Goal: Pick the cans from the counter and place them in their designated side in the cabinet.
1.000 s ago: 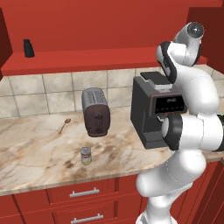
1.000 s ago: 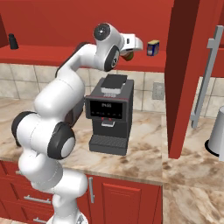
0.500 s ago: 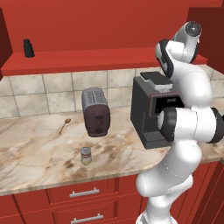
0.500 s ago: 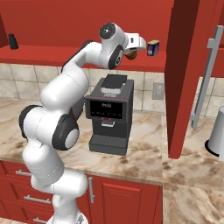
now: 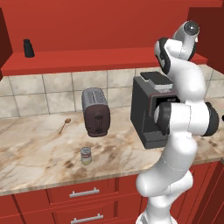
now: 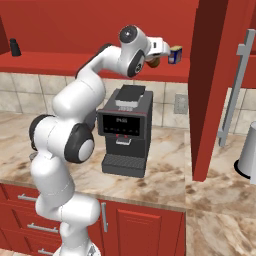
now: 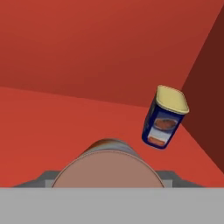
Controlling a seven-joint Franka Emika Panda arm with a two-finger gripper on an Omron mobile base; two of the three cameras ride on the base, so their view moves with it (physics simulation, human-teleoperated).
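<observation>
My gripper [image 6: 160,57] is up at the cabinet's open red shelf [image 6: 60,64] and is shut on the dark red can [image 6: 154,62]. In the hand view this can's round end [image 7: 108,168] sits low in the middle and hides the fingertips. It is held just above the shelf floor [image 7: 48,127], a little short of a blue-and-yellow can [image 7: 164,118] in the shelf's right corner. The silvery can [image 5: 86,155] stands upright on the marble counter [image 5: 39,159], in front of the toaster.
A toaster [image 5: 95,111], a wooden spoon [image 5: 64,124] and a black coffee machine [image 6: 125,130] stand on the counter. A small black shaker [image 5: 28,48] sits at the shelf's left end. An open red cabinet door [image 6: 215,85] hangs right of the hand, with a grey canister [image 6: 248,152] beyond it.
The hand with the dark red can has moved slightly right along the shelf, toward the blue-and-yellow can. The lower arm links have swung. The silvery can has not moved.
</observation>
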